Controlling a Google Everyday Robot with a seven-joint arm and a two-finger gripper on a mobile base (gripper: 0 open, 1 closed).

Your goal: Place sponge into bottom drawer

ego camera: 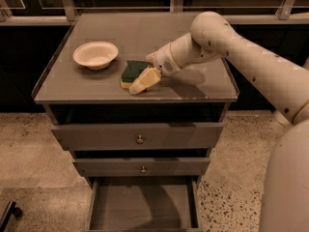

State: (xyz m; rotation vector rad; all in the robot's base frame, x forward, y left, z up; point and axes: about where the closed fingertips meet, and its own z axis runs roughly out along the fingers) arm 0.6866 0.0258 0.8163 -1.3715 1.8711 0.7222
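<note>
The sponge, dark green on top with pale yellow foam below, lies on the cabinet top near its front edge. My gripper is down at the sponge's right side, touching or just over its right edge; the arm reaches in from the right. The bottom drawer is pulled open below, and the part of its flat grey floor in view is bare.
A white bowl stands on the cabinet top left of the sponge. Two knobbed drawers are closed above the open one. Speckled floor lies on both sides of the cabinet. A railing runs behind.
</note>
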